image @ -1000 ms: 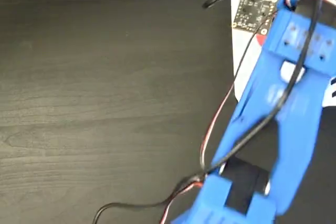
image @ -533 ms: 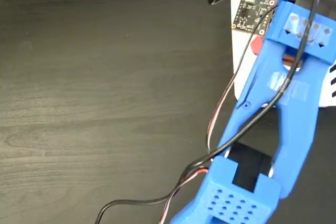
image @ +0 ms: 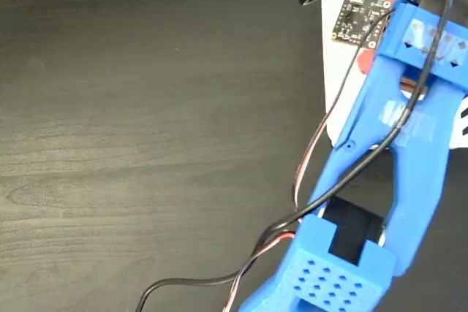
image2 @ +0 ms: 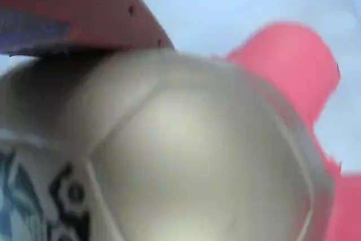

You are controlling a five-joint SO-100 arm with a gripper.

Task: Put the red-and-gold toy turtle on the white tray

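Observation:
The red-and-gold toy turtle fills the wrist view: its gold shell [image2: 186, 156] with a dark-and-white mark at the lower left, and a coral-red limb [image2: 293, 66] at the right. In the fixed view only red bits of the turtle [image: 363, 62] peek out from under the blue arm, over the white tray [image: 344, 100]. My gripper [image: 406, 6] sits above the tray's striped top edge. Its fingertips are hidden by the wrist. A dark red and blue part [image2: 67, 9] presses on the shell's top left, so the jaws appear shut on the turtle.
The dark wood-grain table [image: 146, 122] spreads across the left and middle of the fixed view. Black and red cables [image: 307, 166] trail from the arm down to the bottom edge. A small circuit board [image: 358, 18] rides on the wrist over the tray.
The arm has reached a little farther over the tray and shifted slightly right. The blur of a second ago is gone. The red bits of the turtle moved with the gripper.

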